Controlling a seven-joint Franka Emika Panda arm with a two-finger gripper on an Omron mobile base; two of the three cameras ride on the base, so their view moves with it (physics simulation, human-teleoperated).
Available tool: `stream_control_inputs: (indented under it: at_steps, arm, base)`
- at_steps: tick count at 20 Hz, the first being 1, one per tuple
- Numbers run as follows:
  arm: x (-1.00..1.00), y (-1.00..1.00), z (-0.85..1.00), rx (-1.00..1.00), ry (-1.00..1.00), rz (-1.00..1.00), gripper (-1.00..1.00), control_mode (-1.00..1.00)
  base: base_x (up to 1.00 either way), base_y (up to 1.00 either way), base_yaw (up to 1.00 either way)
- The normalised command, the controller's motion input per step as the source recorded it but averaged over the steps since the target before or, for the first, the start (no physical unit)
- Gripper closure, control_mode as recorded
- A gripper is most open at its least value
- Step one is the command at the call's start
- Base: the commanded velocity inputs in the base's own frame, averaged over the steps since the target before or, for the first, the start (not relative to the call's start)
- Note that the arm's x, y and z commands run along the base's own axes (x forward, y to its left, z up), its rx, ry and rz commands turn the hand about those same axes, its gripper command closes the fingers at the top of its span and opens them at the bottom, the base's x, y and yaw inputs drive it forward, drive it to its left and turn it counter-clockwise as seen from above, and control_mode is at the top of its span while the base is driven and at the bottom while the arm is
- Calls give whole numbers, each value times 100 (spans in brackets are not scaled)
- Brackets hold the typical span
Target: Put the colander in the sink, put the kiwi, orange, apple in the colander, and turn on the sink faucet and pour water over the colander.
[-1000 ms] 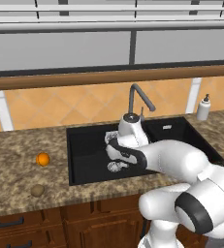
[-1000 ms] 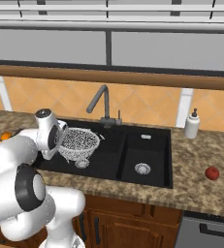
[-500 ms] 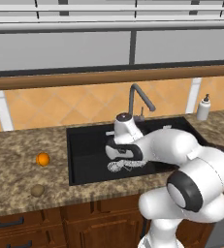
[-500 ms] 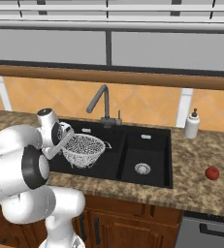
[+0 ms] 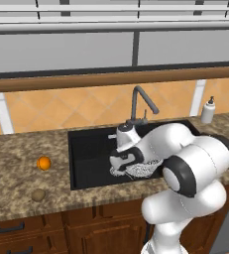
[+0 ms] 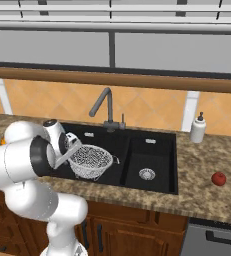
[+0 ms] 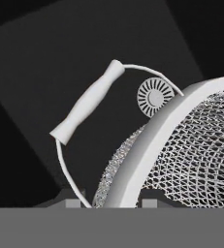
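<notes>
Both base views are evenly and softly lit, with no single light source evident; the rendering is flat, with faint shading under the wooden ledge and no hard cast shadows on the counter. The sink reads as near-uniform black with little interior detail. Both are slightly soft and pixelated. The hand view is dim and greyscale, the colander mesh bright and sharp against dark surroundings. No glare or edge distortion.

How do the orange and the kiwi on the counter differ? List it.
The orange is bright orange; the kiwi is dull brown-tan. The orange looks slightly larger than the kiwi. The orange lies farther back on the counter, the kiwi nearer its front edge. Both are small, roundish, and rest loose left of the sink.
</notes>
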Motion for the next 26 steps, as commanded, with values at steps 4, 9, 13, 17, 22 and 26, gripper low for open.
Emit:
stream_control_inputs:
  at_steps: [4, 9, 13, 17, 22, 26]
  arm:
    - [19, 1, -39, 0, 0, -2, 100, -100]
    - [30, 2, -31, 0, 0, 0, 100, -100]
    - [24, 1, -29, 0, 0, 0, 100, -100]
    - [13, -1, -32, 0, -1, -2, 100, -100]
    - [13, -6, -27, 0, 0, -6, 100, -100]
    - [10, -13, -23, -4, 0, -11, 100, -100]
  base:
    - [0, 0, 0]
    - [0, 0, 0]
    - [0, 0, 0]
    - [0, 0, 0]
    - [0, 0, 0]
    - [0, 0, 0]
